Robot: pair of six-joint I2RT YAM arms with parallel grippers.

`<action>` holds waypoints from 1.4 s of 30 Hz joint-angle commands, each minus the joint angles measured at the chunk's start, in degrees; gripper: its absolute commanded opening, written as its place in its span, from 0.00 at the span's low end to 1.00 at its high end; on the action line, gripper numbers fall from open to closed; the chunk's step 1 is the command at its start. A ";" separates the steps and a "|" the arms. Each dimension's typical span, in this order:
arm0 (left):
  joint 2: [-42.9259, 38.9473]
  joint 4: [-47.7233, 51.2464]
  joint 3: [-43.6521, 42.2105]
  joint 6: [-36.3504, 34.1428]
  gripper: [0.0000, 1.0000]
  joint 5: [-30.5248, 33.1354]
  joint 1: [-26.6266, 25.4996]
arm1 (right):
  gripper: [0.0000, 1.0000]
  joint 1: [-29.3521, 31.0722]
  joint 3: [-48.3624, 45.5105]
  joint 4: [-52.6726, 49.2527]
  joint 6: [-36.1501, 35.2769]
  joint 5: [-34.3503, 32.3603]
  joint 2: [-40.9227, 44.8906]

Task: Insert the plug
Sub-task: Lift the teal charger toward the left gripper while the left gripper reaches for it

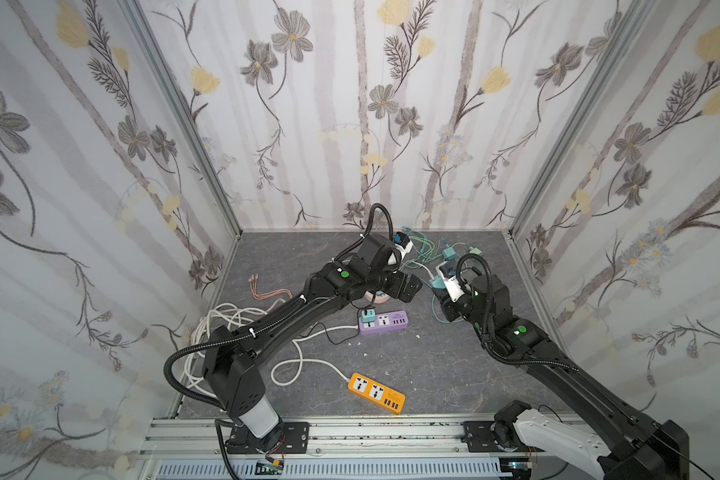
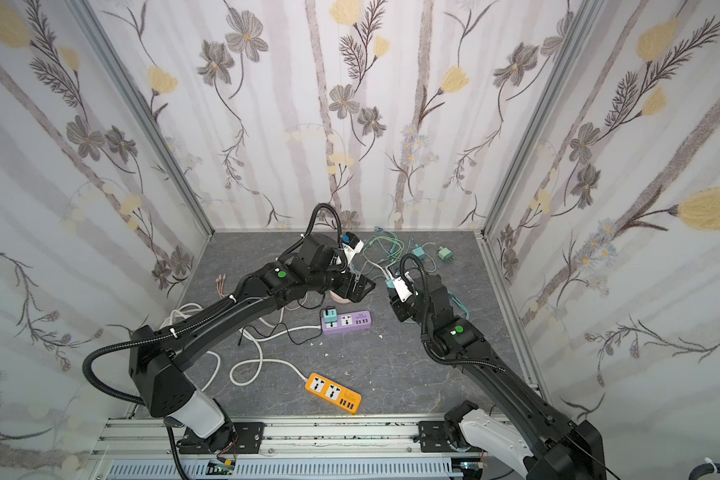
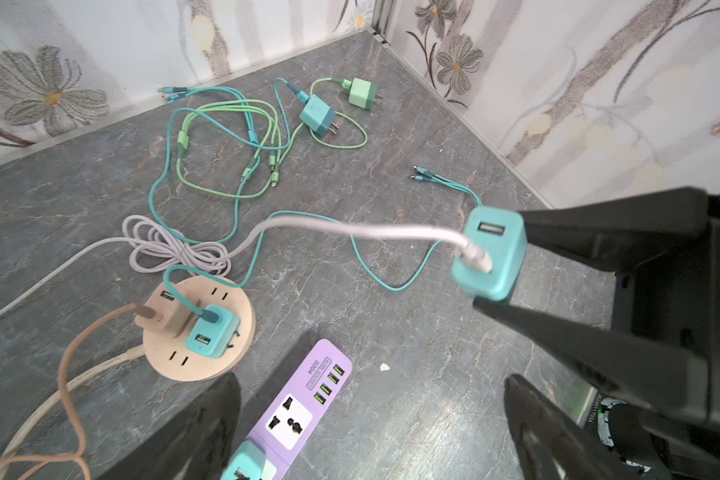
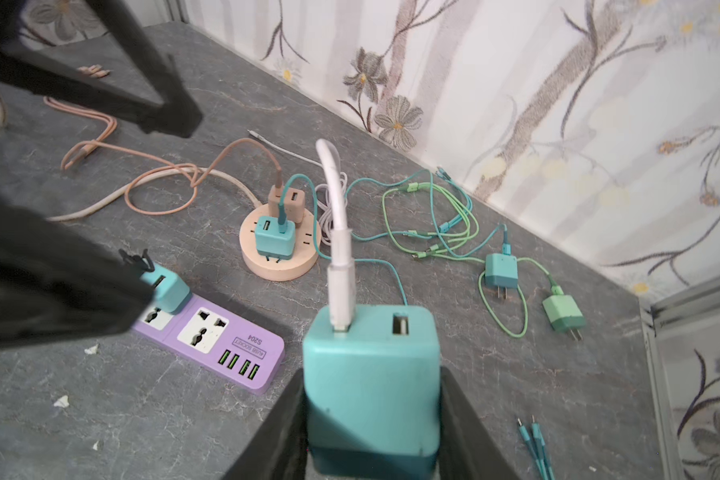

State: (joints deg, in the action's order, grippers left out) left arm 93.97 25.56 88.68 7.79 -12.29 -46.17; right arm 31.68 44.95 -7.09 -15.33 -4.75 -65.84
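the right gripper (image 3: 497, 257) was clamped on the teal adapter (image 4: 371, 374), a finger on each flat side, so the usb face and the white cable (image 3: 350, 228) plugged into it stayed free of the pads; the adapter hung in the air well above the table (image 4: 454, 199), near the purple power strip (image 4: 208, 332) and the round socket (image 3: 175, 365); its prongs could not be seen in any view, and presumably sat on the end turned toward the wrist; the side grip would likely let the arm tilt the body and press it down without crushing the cable; the left gripper (image 1: 408, 289) stood wide open and empty, hovering above the purple strip, seemingly placed to steady a socket or manage the cable; the purple strip already carried one small teal plug (image 4: 167, 286), leaving a free outlet (image 4: 202, 326) beside it, while the round socket held two chargers; insertion had not begun; the trailing cable could tug the adapter off line as it came down.
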 commanded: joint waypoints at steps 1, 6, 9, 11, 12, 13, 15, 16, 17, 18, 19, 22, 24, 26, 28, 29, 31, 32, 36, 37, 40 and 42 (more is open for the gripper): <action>0.73 -0.13 2.46 0.39 1.00 -6.18 -0.48 | 0.33 1.85 -1.40 5.89 -10.43 -0.64 1.13; 2.98 3.14 5.57 -2.18 0.98 -9.79 -1.15 | 0.33 3.82 -2.18 7.06 -14.43 -0.96 1.77; 4.91 5.83 7.58 -3.13 0.93 -10.69 -1.79 | 0.33 4.56 -2.74 8.60 -15.50 -0.06 2.19; 5.36 5.77 7.87 -2.50 0.90 -9.39 -1.82 | 0.34 4.96 -3.55 9.69 -16.71 1.88 2.77; 5.04 4.94 7.43 -2.34 0.90 -8.76 -1.77 | 0.34 4.97 -4.12 10.93 -16.95 2.41 3.13; 4.32 4.13 6.71 -2.53 0.90 -8.50 -1.55 | 0.34 4.97 -4.74 11.92 -16.79 2.48 3.47; 2.43 3.75 5.03 -4.45 0.92 -8.35 -1.04 | 0.33 4.97 -5.36 12.93 -16.71 1.26 3.84; 1.15 4.23 4.29 -5.92 0.92 -8.35 -0.78 | 0.33 5.01 -5.32 12.68 -16.79 0.64 3.88; -0.45 4.87 3.09 -7.60 0.93 -8.35 -0.47 | 0.33 4.97 -5.31 12.13 -16.72 0.00 3.86; -2.27 5.17 1.45 -9.29 0.94 -8.71 -0.03 | 0.33 4.97 -5.23 11.48 -16.63 -0.37 3.86; -4.33 5.21 -0.32 -10.39 0.95 -8.91 0.51 | 0.33 4.97 -5.31 11.10 -16.49 -0.42 3.88; -12.35 0.11 -8.86 -8.69 0.99 -10.34 4.90 | 0.33 4.97 -5.89 11.04 -16.33 0.22 4.03; -16.94 -4.92 -12.95 -3.88 1.00 -12.74 9.49 | 0.34 5.01 -5.99 11.26 -16.41 1.77 4.10; -18.46 -5.11 -13.06 -3.39 1.00 -12.87 10.67 | 0.35 4.97 -5.88 11.58 -16.71 3.55 4.13; -17.46 -2.62 -10.55 -5.28 1.00 -13.35 9.97 | 0.35 4.97 -5.60 12.15 -17.02 4.95 3.93; -16.28 -1.05 -9.06 -6.48 1.00 -13.41 9.16 | 0.35 5.02 -5.32 12.29 -17.30 5.50 3.72; -13.82 0.94 -6.46 -8.56 1.00 -12.93 7.73 | 0.35 5.06 -4.75 12.29 -18.02 6.77 3.36; -12.51 1.63 -5.81 -9.56 1.00 -12.63 6.99 | 0.36 5.14 -4.53 12.47 -18.31 7.32 3.18; -7.87 2.80 -1.02 -11.49 1.00 -12.60 4.84 | 0.36 5.65 -4.35 13.87 -19.03 8.05 3.20; -6.86 2.85 -0.39 -11.57 1.00 -12.60 4.48 | 0.36 5.75 -4.37 14.07 -19.15 8.09 3.35; -3.40 3.77 2.29 -10.38 0.99 -13.13 4.17 | 0.36 6.11 -4.38 14.87 -19.30 8.06 3.35; -1.14 5.78 4.37 -10.01 0.96 -14.73 3.99 | 0.36 6.36 -4.34 15.41 -19.41 7.12 3.17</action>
State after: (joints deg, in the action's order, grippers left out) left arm 91.05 28.91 91.00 -1.96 -24.71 -41.93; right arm 37.78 40.07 3.49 -33.65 1.76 -62.46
